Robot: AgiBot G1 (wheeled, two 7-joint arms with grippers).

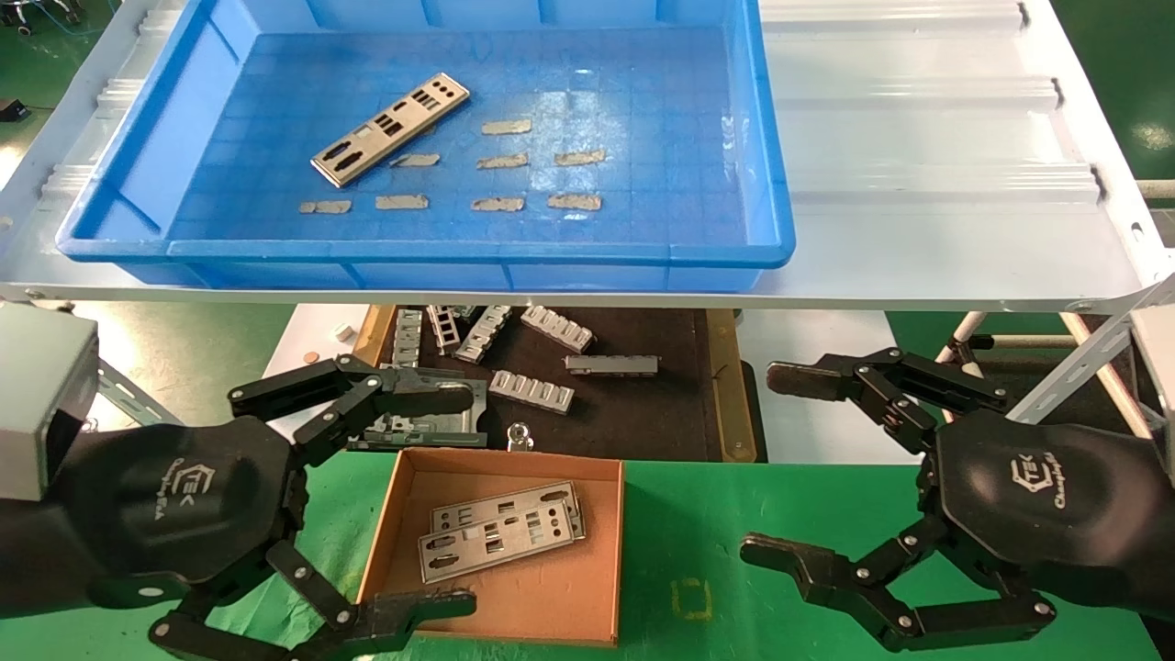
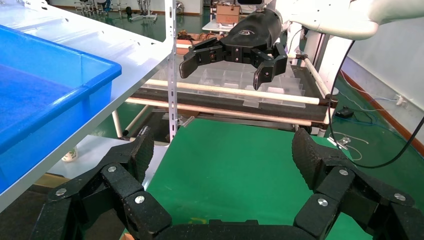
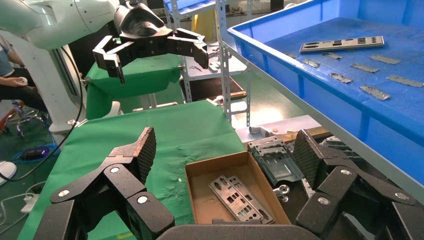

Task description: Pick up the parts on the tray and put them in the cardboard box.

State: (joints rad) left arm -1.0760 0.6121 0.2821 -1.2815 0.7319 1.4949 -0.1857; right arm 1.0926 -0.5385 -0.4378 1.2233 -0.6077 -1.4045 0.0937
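Left end effector point(image 1: 363, 500) gapes empty beside cardboard box point(image 1: 386, 532).

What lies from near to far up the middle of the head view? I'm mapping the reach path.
Cardboard box holding two plates → dark mat with ribbed brackets → blue tray holding one plate. Left gripper and right gripper flank the box, open.

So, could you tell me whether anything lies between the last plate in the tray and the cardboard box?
Yes. The plate lies inside the blue tray, so it must clear the raised front rim and the white shelf edge before descending to the cardboard box. The left end effector, open, hovers at the box's left wall.
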